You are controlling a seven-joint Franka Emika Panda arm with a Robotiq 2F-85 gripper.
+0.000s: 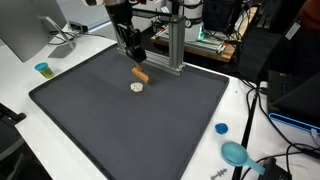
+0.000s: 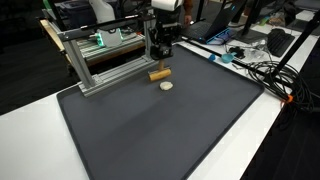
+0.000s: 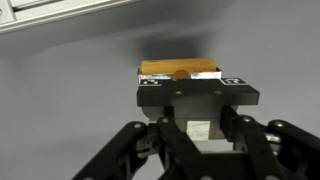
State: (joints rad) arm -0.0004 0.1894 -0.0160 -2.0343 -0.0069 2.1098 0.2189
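A small wooden roller is held above the dark grey mat [image 1: 130, 130] [image 2: 160, 135], near the mat's far edge. My gripper [image 1: 137, 60] [image 2: 160, 62] comes down on it from above and is shut on it. In the wrist view the roller [image 3: 180, 68] shows as a tan bar just past the black fingertips [image 3: 160, 95]; a pale patch sits between the fingers. A pale round disc [image 1: 137, 87] [image 2: 167, 86] lies on the mat a short way in front of the roller, apart from it.
An aluminium frame [image 1: 175, 50] [image 2: 100, 60] stands right behind the roller at the mat's far edge. A teal cup [image 1: 42, 69], a blue cap [image 1: 221, 128] and a teal scoop-like object [image 1: 236, 153] sit on the white table. Cables and electronics [image 2: 255, 60] crowd one side.
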